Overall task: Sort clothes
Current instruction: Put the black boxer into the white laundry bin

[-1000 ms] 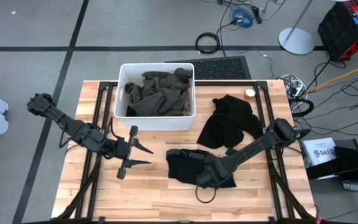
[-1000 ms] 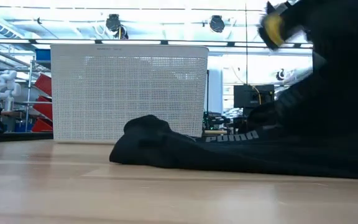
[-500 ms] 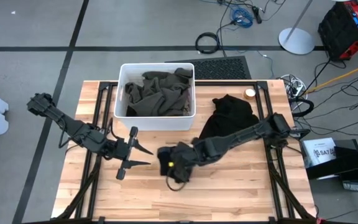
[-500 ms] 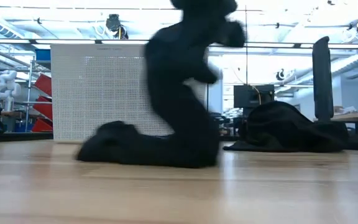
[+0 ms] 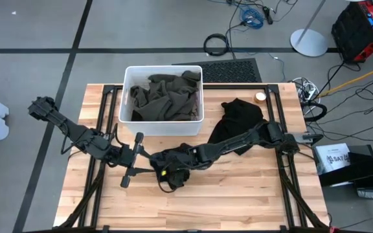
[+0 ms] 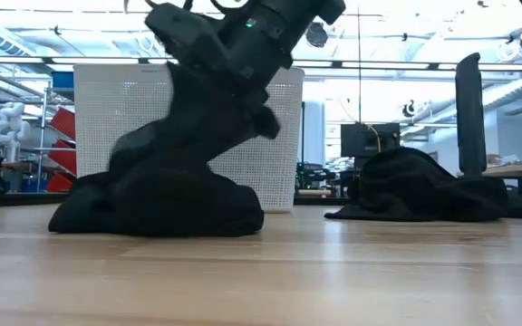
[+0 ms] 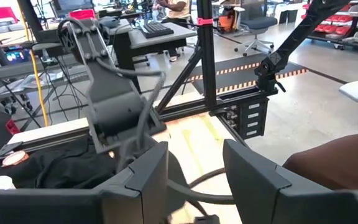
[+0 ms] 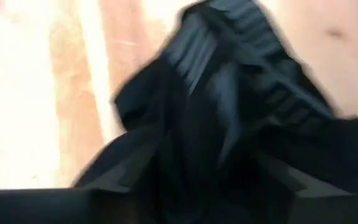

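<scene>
A black garment (image 5: 179, 158) lies bunched in a heap near the table's middle, and it also shows in the low view (image 6: 157, 204). My right gripper (image 5: 167, 173) is opening on it, reaching across from the table's right. My left gripper (image 5: 146, 162) is open just left of the heap, fingers apart in the left wrist view (image 7: 194, 186). A second black garment (image 5: 241, 122) lies on the table at the right. Dark olive green garments (image 5: 164, 98) fill the white bin (image 5: 127, 97). My right gripper is letting go of the black garment at an upper fold (image 6: 208, 109), coming from above and slanting from the table's right. The gripper itself hides where the fingers meet the cloth. The cloth hangs below the gripper, and its lower part (image 6: 152, 215) rests heaped on the table.
The white bin stands at the far middle of the table. A small round thing (image 5: 259, 97) sits by the far right corner. Bare wood lies along the near edge (image 5: 238, 207). Cables and stands lie on the floor beyond the table.
My right gripper has swept toward the table's left edge, dragging the black garment with it. The garment lay spread flat at the near right; it now stands bunched in a heap beside my left gripper.
</scene>
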Tool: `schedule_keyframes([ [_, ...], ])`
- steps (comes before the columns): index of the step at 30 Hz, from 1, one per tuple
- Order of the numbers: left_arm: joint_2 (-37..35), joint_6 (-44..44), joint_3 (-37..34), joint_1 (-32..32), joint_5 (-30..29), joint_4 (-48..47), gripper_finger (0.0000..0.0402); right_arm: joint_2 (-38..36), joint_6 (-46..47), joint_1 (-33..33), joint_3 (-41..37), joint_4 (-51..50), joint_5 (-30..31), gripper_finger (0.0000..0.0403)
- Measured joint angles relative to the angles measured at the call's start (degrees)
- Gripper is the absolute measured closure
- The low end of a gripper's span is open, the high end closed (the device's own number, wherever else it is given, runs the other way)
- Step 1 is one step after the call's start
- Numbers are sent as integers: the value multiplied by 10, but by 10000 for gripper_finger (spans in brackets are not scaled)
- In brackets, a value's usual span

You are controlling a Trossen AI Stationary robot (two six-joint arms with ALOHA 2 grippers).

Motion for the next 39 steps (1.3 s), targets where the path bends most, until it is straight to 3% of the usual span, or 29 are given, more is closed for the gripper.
schedule_keyframes([
  [6,0,0,0,0,0,0,238,35,-61,7,0,61,-5,135],
  [10,0,0,0,0,0,0,238,64,-150,10,0,70,9,100],
  [14,0,0,0,0,0,0,238,83,-151,10,3,71,17,92],
  [23,0,0,0,0,0,-4,238,97,-92,2,5,14,-42,97],
  [28,0,-1,0,0,0,-4,238,95,-74,7,5,-8,-43,153],
  [37,0,-1,0,0,1,-8,238,94,-82,14,5,-18,-72,371],
  [39,0,-1,0,0,1,-8,238,94,-83,14,5,-18,-71,385],
])
